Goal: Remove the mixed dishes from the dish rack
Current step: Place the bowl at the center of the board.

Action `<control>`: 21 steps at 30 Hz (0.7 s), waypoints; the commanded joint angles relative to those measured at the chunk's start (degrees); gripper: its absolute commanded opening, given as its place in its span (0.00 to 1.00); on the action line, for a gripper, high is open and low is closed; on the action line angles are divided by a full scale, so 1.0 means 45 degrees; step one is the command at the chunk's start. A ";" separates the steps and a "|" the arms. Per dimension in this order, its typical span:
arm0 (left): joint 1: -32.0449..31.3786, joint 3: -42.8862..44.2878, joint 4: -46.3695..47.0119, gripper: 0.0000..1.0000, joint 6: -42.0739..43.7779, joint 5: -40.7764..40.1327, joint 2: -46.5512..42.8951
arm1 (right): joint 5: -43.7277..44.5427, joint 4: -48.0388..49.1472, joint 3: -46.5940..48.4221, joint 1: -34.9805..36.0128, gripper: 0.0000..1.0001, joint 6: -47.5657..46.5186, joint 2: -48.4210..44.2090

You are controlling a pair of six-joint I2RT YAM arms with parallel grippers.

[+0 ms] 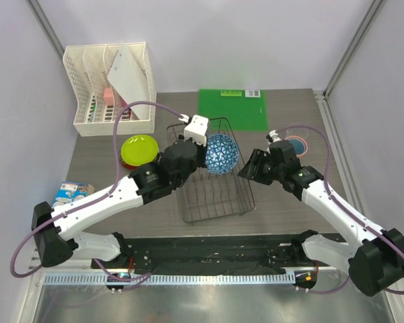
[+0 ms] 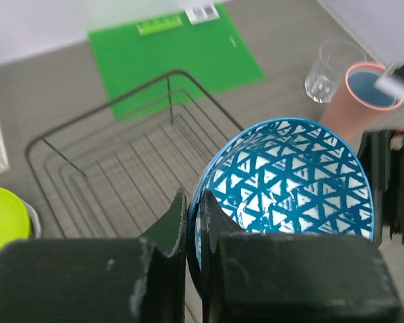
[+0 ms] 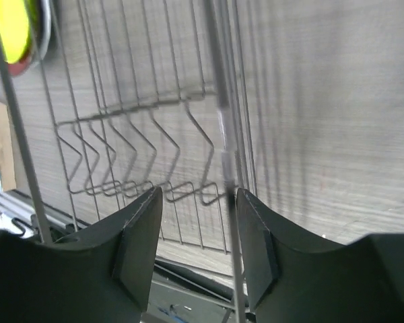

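My left end effector is pinching the rim of the blue-and-white patterned bowl, one finger inside the rim and one outside. The bowl is tipped on edge and held over the far right part of the dish rack, clear of the wires. In the left wrist view the rack's basket looks bare beneath it.

My right end effector is spread, low at the rack's right side. One blurred rack wire runs up between its fingers, and I cannot tell whether it touches either.

The yellow-green plate lies on top of other dishes just left of the rack. The salmon-pink cup and clear glass tumbler stand side by side to the rack's right, beyond the bowl. A green mat lies behind the rack.
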 commanded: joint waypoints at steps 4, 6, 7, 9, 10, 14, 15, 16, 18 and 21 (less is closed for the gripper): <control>0.1199 0.2269 -0.3253 0.00 -0.3009 0.2325 0.1261 | 0.1940 -0.1661 0.2929 -0.0003 0.54 -0.1612 -0.0467; 0.1552 0.2892 -0.3782 0.00 -0.3380 0.2911 0.1574 | 0.2895 -0.2208 0.3594 -0.0003 0.54 -0.1847 -0.0623; 0.1902 0.3108 -0.4268 0.00 -0.3710 0.3145 0.1962 | 0.3112 -0.2328 0.3751 -0.0003 0.54 -0.2041 -0.0740; 0.2197 0.3596 -0.4778 0.00 -0.3966 0.3829 0.2277 | 0.3542 -0.2523 0.4005 -0.0023 0.54 -0.2121 -0.1071; 0.2314 0.3695 -0.4877 0.00 -0.4045 0.3966 0.2492 | 0.3563 -0.2524 0.4045 -0.0023 0.54 -0.2121 -0.1170; 0.2335 0.3814 -0.4820 0.00 -0.4357 0.4572 0.2747 | 0.2863 -0.2369 0.4026 -0.0023 0.54 -0.1926 -0.1210; 0.2335 0.3775 -0.4703 0.00 -0.4416 0.4766 0.2748 | 0.2184 -0.2175 0.4026 -0.0023 0.54 -0.1887 -0.1152; 0.2335 0.3755 -0.4683 0.00 -0.4455 0.4787 0.2786 | 0.2003 -0.2057 0.4006 -0.0023 0.54 -0.1771 -0.1113; 0.2335 0.3774 -0.4663 0.00 -0.4514 0.4885 0.2903 | 0.1497 -0.1571 0.3928 -0.0023 0.54 -0.1517 -0.1151; 0.2335 0.3716 -0.4586 0.00 -0.4553 0.5002 0.2943 | 0.0929 -0.0848 0.3772 -0.0023 0.54 -0.1106 -0.1132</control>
